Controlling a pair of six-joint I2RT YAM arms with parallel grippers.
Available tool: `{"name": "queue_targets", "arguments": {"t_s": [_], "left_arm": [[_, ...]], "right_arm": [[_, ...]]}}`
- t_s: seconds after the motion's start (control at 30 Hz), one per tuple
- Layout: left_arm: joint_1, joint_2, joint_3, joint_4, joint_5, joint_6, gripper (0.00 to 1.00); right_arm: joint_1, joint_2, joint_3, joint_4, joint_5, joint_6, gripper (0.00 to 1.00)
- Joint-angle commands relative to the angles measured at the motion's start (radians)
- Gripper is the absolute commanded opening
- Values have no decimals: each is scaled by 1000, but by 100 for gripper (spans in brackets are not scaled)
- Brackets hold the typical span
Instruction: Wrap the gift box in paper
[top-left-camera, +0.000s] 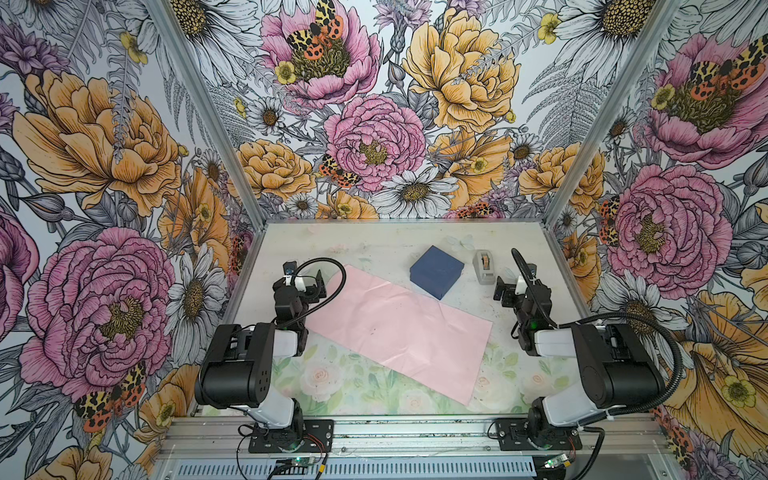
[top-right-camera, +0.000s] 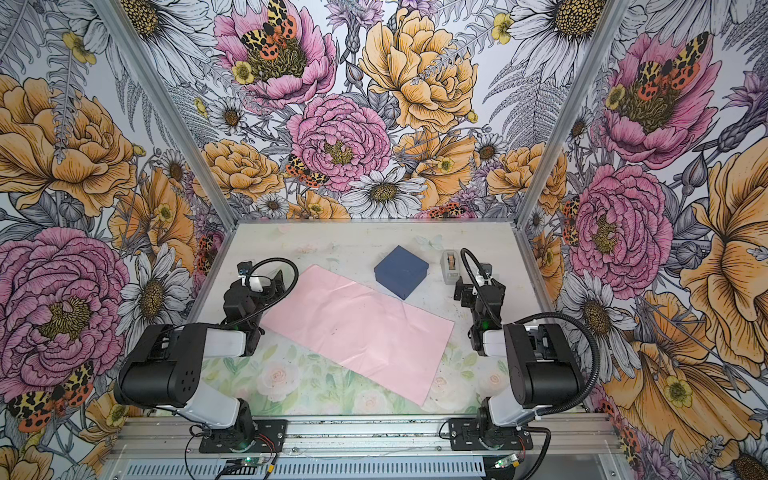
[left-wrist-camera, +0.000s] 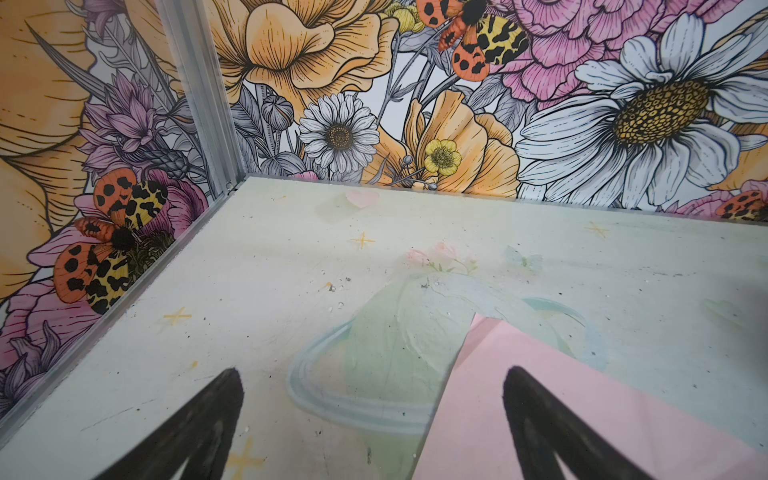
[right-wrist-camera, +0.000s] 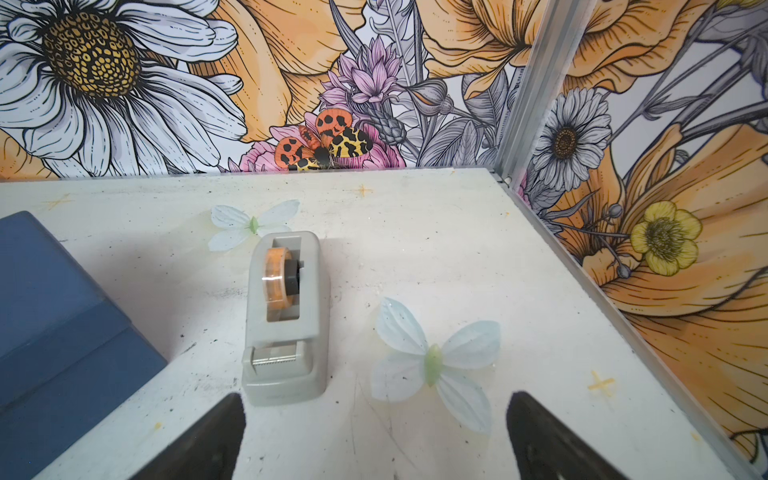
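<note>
Seeing the left end effector (left-wrist-camera: 372, 370) and right end effector (right-wrist-camera: 376, 395) both released and empty, the gift box (top-left-camera: 436, 272) sitting on the tabletop (top-left-camera: 374, 245) at the far edge of the flat paper (top-left-camera: 399, 328), we worry that sliding it on would rumple or shove the thin sheet

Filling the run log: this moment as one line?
stage: unstarted | gift box: unwrapped, at paper edge | left gripper: open, empty | right gripper: open, empty

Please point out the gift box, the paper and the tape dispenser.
gift box (top-left-camera: 436, 268): in a top view, on its blue lid.
paper (top-left-camera: 399, 328): in a top view, middle of its pink face.
tape dispenser (right-wrist-camera: 286, 332): right wrist view, grey body below the roll.
</note>
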Motion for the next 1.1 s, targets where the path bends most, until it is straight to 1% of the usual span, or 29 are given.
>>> {"name": "queue_targets", "arguments": {"t_s": [0.0, 0.6, 0.7, 0.77, 0.83, 0.87, 0.9, 0.93, 1.0, 1.03, 1.07], "left_arm": [[1, -1, -6, -3, -5, 12, 99], [3, -2, -8, 1, -3, 12, 99], [-12, -37, -30, 16, -9, 29, 99], [-34, -94, -31, -35, -37, 48, 99], [-54, -184, 2, -198, -48, 54, 99], [-56, -232, 39, -311, -45, 41, 99], [-58, -274, 75, -413, -39, 13, 99], [-59, -304, 106, -491, -29, -11, 99], [-60, -358, 171, -654, -9, -56, 99], [-61, -376, 207, -730, -3, -76, 99], [-63, -384, 238, -798, -8, -98, 99]], "right_arm": [[6, 3, 16, 11, 13, -8, 99], [5, 2, 17, 10, 13, -8, 100], [4, 3, 18, 7, 12, -7, 99], [-3, 1, 18, 7, 0, -3, 100], [-2, -38, 4, 3, 3, -4, 100], [1, -92, -2, -37, 0, -11, 100], [3, -154, 15, -146, 7, 0, 100], [5, -231, 49, -289, 25, 26, 99], [9, -361, 173, -632, 99, 105, 99], [9, -409, 222, -769, 119, 131, 100], [10, -445, 250, -859, 124, 150, 100]]}}
